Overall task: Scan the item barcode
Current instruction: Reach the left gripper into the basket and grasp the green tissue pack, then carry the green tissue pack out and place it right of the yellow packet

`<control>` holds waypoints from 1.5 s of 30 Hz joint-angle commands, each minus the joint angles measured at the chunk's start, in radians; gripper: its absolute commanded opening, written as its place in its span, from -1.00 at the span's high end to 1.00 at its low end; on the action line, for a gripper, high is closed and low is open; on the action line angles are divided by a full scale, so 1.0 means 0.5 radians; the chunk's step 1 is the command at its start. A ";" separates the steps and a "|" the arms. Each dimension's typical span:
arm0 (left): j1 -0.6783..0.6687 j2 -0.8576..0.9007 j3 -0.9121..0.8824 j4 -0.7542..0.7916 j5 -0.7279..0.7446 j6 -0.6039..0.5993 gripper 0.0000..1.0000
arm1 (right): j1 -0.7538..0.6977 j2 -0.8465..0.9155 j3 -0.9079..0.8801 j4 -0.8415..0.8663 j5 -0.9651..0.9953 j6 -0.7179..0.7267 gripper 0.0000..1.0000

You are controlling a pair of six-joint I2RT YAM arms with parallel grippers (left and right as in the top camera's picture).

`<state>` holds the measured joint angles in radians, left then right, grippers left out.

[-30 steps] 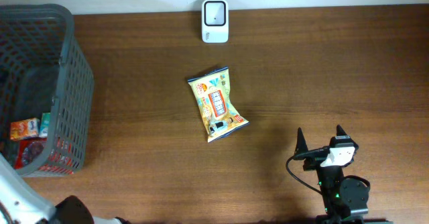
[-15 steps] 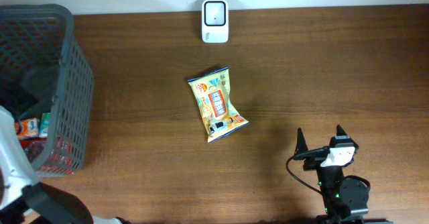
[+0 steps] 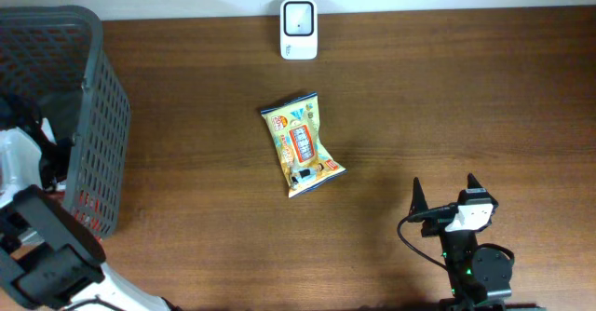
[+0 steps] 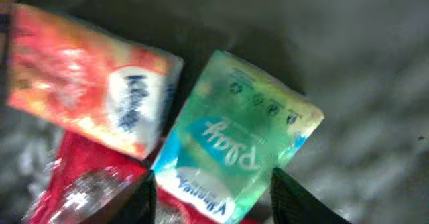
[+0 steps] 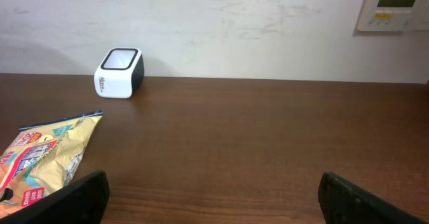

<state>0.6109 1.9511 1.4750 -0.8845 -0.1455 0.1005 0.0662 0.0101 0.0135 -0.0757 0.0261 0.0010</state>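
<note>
The table point(image 3: 419, 97) bears a grey basket point(image 3: 93, 97) at its left. The right gripper point(image 3: 445, 197) gapes wide, empty, over the near edge. Inside the basket, the left gripper point(image 4: 211, 200) has its fingers half apart either side of a green tissue pack point(image 4: 234, 143); whether they grip it cannot be told. A white scanner point(image 3: 299, 29) stands at the far edge.

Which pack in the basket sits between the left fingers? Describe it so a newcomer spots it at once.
Look in the grey mesh basket at the left edge of the table. In the left wrist view, a green pack lies between the fingers of the left gripper. It alone is green, with white script lettering; its neighbours are an orange-red pack and a red one.
</note>
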 commanded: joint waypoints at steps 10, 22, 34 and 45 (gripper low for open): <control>-0.053 0.195 0.008 0.034 -0.021 0.094 1.00 | 0.011 -0.014 -0.016 -0.008 0.018 0.014 -0.97; -0.053 -0.262 1.200 -0.423 0.535 -0.411 1.00 | 0.011 -0.014 -0.016 -0.008 0.018 0.014 -0.97; -0.917 -0.826 1.360 -0.377 1.479 -0.648 1.00 | 0.011 -0.014 -0.016 -0.008 0.018 0.014 -0.97; -2.099 -0.227 1.154 -0.399 0.500 -0.650 1.00 | 0.011 -0.014 -0.016 -0.008 0.018 0.014 -0.97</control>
<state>-0.3523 1.7500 2.0583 -1.0927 0.2459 -0.2146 0.0662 0.0101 0.0135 -0.0757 0.0265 0.0002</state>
